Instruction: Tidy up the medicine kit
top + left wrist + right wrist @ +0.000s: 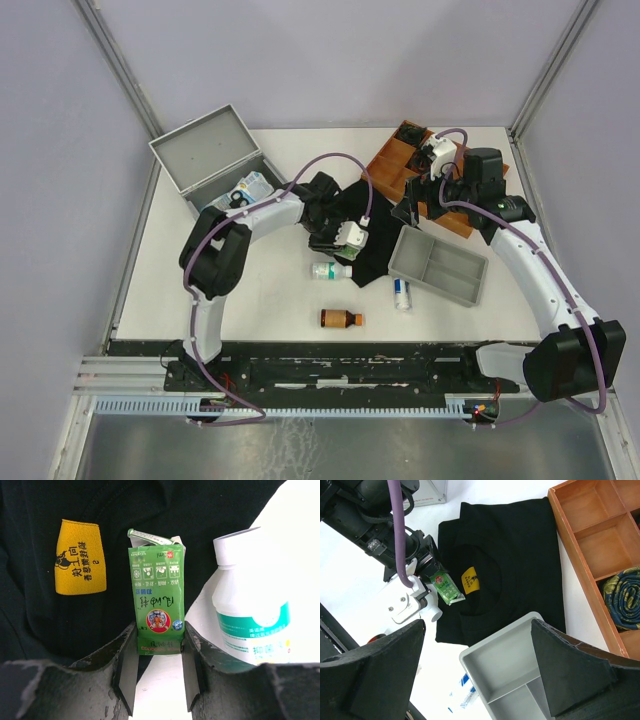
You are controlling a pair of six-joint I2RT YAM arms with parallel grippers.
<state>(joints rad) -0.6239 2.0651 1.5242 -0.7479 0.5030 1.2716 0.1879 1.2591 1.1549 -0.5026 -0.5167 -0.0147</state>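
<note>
The medicine kit (pixel 205 150) is a silver-grey metal case at the back left with its lid open; white and blue packs lie inside. My left gripper (pixel 335 243) is shut on a small green carton (pixel 157 600) with a tiger picture, its jaws pressing the carton's two sides. It holds the carton at the left edge of a black cloth (pixel 368 235). The carton also shows in the right wrist view (pixel 445 586). My right gripper (pixel 477 625) is wide open and empty above the black cloth, just behind the grey divided tray (pixel 520 680).
A white bottle with a green label (pixel 330 270) lies just in front of the left fingers (pixel 252 605). A brown bottle (pixel 340 318) and a small white-blue bottle (pixel 401 293) lie near the front. A wooden divided box (pixel 400 165) stands at the back right.
</note>
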